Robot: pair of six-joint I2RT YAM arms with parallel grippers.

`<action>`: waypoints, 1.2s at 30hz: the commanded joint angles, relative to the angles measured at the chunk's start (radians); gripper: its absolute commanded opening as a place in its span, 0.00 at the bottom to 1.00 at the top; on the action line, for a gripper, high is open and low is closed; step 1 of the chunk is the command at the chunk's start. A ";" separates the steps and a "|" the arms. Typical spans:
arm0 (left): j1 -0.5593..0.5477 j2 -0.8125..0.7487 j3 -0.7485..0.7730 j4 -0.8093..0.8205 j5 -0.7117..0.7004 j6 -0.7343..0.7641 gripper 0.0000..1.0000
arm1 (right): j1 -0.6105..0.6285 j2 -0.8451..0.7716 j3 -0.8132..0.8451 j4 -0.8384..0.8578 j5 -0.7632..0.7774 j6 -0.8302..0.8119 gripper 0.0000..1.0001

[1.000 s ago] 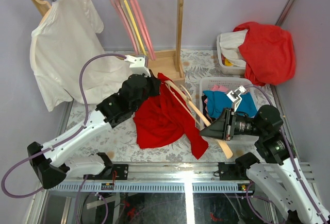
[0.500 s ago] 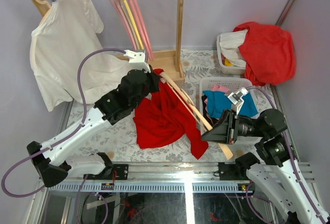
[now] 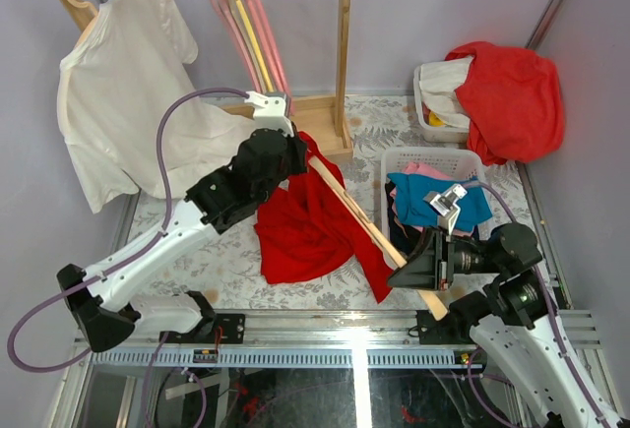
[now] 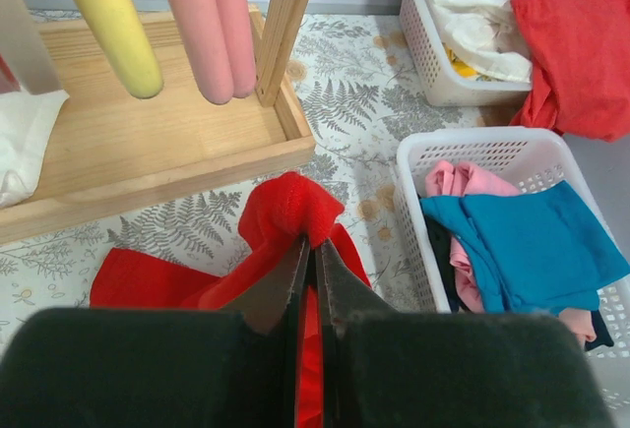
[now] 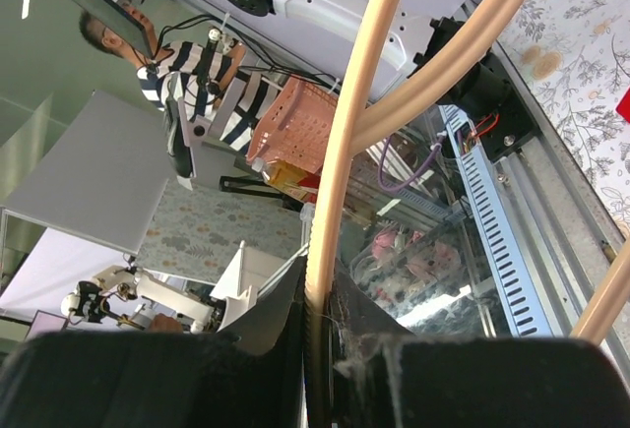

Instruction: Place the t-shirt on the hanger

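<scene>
The red t-shirt [image 3: 305, 226] hangs bunched over the table's middle. My left gripper [image 3: 295, 148] is shut on a fold of its cloth at the top, and the wrist view shows that red fold [image 4: 292, 210] pinched between the jaws. The pale wooden hanger [image 3: 359, 219] runs diagonally from the shirt's top to the lower right, one arm lying across the cloth. My right gripper [image 3: 402, 273] is shut on the hanger's lower end, and the right wrist view shows the hanger [image 5: 349, 133] clamped between the jaws.
A wooden rack [image 3: 340, 54] at the back holds a white t-shirt [image 3: 123, 84], pink hangers [image 3: 271, 44] and a yellow hanger [image 3: 254, 44]. A white basket [image 3: 413, 162] of blue and pink clothes stands on the right. Behind it a bin [image 3: 433, 118] holds a red-orange garment [image 3: 512, 93].
My left gripper has held the shirt's fold in nearly the same place. My right gripper has drawn the hanger's end down toward the front edge, so the hanger lies straighter.
</scene>
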 commanded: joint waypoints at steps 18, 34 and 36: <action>-0.003 -0.003 -0.007 -0.007 0.055 0.040 0.03 | 0.014 0.016 -0.102 0.169 -0.085 0.232 0.00; -0.018 -0.068 -0.050 0.055 0.203 0.153 0.04 | 0.060 0.361 -0.133 0.968 -0.116 0.668 0.00; -0.021 -0.072 -0.034 0.038 0.205 0.166 0.04 | 0.076 0.408 -0.119 1.157 -0.105 0.776 0.00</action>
